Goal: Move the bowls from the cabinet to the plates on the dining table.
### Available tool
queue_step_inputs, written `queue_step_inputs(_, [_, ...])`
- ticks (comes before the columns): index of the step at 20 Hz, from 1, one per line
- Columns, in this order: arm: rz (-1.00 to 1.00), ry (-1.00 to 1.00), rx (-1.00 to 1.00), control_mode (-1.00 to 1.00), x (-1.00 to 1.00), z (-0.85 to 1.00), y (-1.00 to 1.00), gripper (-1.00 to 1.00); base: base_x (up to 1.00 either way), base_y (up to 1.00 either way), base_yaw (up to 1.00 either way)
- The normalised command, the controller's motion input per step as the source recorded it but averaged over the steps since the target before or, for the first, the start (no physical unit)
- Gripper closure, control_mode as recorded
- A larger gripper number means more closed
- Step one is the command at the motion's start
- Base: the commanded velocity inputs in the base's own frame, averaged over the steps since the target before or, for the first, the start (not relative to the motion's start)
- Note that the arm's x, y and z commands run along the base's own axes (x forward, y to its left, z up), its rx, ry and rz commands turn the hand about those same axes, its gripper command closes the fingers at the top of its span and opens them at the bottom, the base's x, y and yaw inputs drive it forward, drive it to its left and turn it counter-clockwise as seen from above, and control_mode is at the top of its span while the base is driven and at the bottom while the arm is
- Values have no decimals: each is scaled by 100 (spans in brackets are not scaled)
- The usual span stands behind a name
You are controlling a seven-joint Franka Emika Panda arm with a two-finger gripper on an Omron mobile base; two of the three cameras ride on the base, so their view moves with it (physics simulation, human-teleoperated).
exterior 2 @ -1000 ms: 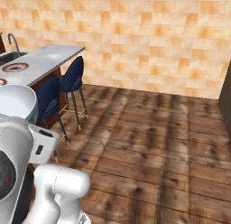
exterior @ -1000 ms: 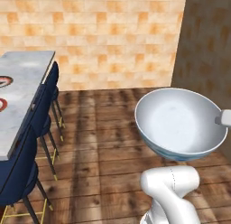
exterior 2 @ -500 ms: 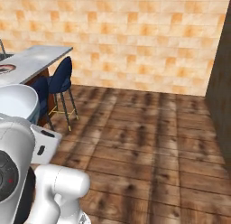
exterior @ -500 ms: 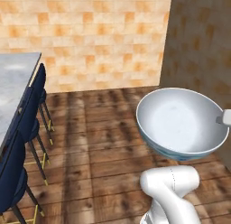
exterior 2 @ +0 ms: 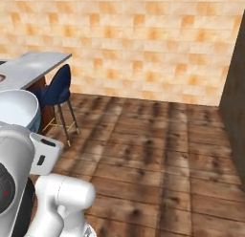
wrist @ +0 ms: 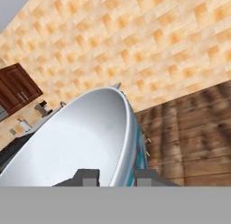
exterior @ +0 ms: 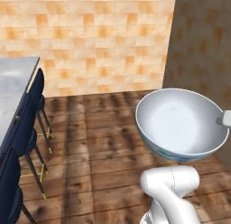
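Observation:
The grey-white bowl (exterior: 180, 123) with a bluish patterned outside hangs in the air above the wooden floor, level and open side up. My gripper (wrist: 118, 176) is shut on its rim, with one fingertip (wrist: 89, 175) inside the bowl (wrist: 81, 142) and the other outside. The same bowl (exterior 2: 16, 109) shows at the left edge of the right base view. The marble dining table (exterior: 13, 83) lies off to the left, also seen further back (exterior 2: 33, 69). A dark reddish-brown cabinet (wrist: 18, 87) shows at the upper left of the hand view.
Blue stools (exterior: 27, 114) line the table's near side, one of them (exterior 2: 60, 85) at its end. A tan tiled wall (exterior: 99, 38) stands ahead. A dark panel (exterior 2: 237, 102) rises on the right. Open wooden floor (exterior 2: 153, 150) stretches in between.
The whole scene has slid left in both base views, so the camera has moved with the base. The plates on the table have left the left base view. The bowl stays held in the same grip.

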Motion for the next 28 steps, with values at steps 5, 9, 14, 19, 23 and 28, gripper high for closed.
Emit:
queue_step_inputs(5, [0, 0, 0, 100, 0, 0, 0, 100, 99, -5, 0])
queue_step_inputs(9, [0, 0, 0, 100, 0, 0, 0, 100, 100, -4, 0])
queue_step_inputs(14, [0, 0, 0, 100, 0, 0, 0, 100, 100, -2, 0])
queue_step_inputs(19, [0, 0, 0, 100, 0, 0, 0, 100, 98, -1, 0])
queue_step_inputs(23, [0, 0, 0, 100, 0, 0, 0, 100, 45, 0, 0])
queue_step_inputs(28, [0, 0, 0, 100, 0, 0, 0, 100, 3, 0, 5])
